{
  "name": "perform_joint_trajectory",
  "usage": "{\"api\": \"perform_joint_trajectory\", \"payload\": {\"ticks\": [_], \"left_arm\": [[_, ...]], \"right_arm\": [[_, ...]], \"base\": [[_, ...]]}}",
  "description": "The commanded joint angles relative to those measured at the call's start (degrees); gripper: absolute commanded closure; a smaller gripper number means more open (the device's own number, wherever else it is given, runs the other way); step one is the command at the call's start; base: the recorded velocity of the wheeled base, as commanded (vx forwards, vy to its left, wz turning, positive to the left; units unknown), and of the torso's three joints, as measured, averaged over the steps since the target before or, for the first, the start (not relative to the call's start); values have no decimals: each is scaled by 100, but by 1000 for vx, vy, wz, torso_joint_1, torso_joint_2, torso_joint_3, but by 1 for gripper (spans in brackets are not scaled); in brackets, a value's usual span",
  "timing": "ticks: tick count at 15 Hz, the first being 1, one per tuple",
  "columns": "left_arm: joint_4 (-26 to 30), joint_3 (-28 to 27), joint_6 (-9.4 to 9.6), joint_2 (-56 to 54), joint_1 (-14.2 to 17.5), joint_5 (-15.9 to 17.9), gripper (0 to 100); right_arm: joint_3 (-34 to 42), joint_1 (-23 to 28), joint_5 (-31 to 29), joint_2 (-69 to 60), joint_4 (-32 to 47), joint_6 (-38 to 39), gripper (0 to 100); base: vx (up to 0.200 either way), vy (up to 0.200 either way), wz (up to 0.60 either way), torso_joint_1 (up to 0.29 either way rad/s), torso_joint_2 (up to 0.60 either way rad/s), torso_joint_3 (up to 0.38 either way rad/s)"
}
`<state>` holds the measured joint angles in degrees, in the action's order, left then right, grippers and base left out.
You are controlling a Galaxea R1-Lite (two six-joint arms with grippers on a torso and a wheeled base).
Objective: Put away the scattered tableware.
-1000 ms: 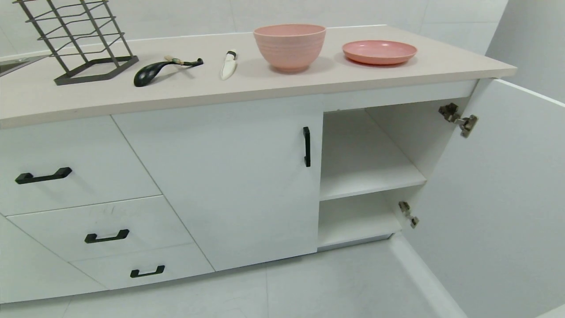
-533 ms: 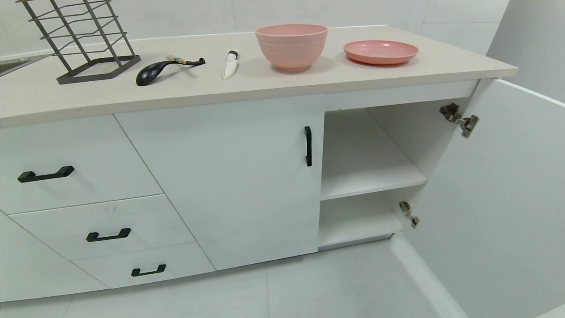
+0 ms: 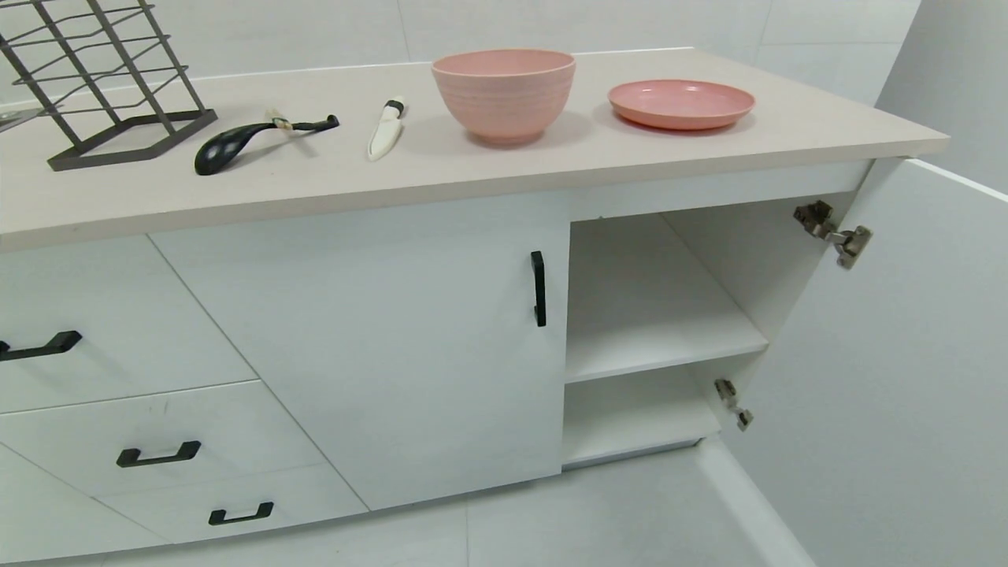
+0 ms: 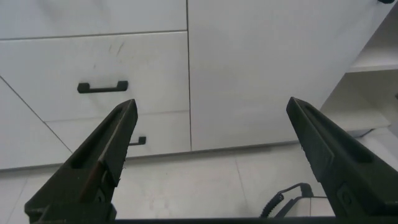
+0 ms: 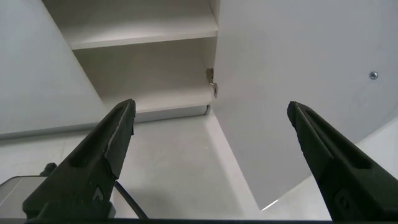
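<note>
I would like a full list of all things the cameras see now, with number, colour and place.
bowl: 1, pink, middle of beige countertop.
plate: 1, pink, countertop, right of bowl.
spoon: 1, black, countertop, left of knife.
knife: 1, white, between spoon and bowl.
wire rack: 1, dark, countertop's left end.
cabinet door: 1, white, open, right side.
shelves: 2, white, inside open cabinet.
drawers: 3, white, black handles, lower left.
left claw: 1, dark, open, facing drawers.
right claw: 1, dark, open, facing open cabinet.
</note>
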<state>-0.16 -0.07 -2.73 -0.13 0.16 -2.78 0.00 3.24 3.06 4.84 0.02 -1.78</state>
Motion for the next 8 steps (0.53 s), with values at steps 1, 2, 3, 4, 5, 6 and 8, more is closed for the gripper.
{"api": "perform_joint_trajectory", "payload": {"ticks": [1,2,3,4,5,6,8], "left_arm": [[-2,-1,1,13,2,-3,0],[-2,-1,1,13,2,-3,0],[-2,-1,9,13,2,-3,0],[-2,-1,9,13,2,-3,0],[-2,-1,1,13,2,-12,0],[-2,-1,1,13,2,-12,0],[-2,-1,-8,13,2,-38,0]], "right_arm": [[0,1,2,8,-2,2,0],[0,1,-7,8,-2,20,0],[0,1,-7,8,-2,20,0],[0,1,-16,8,-2,37,0],[0,1,-16,8,6,46,0],[0,1,-16,8,-2,46,0],[0,1,-16,8,-2,46,0]], "base": [[0,0,0,0,0,0],[0,0,0,0,0,0],[200,0,0,12,-2,7],[200,0,0,12,2,2],[200,0,0,7,7,2],[200,0,0,-2,7,2],[0,0,0,0,0,0]]}}
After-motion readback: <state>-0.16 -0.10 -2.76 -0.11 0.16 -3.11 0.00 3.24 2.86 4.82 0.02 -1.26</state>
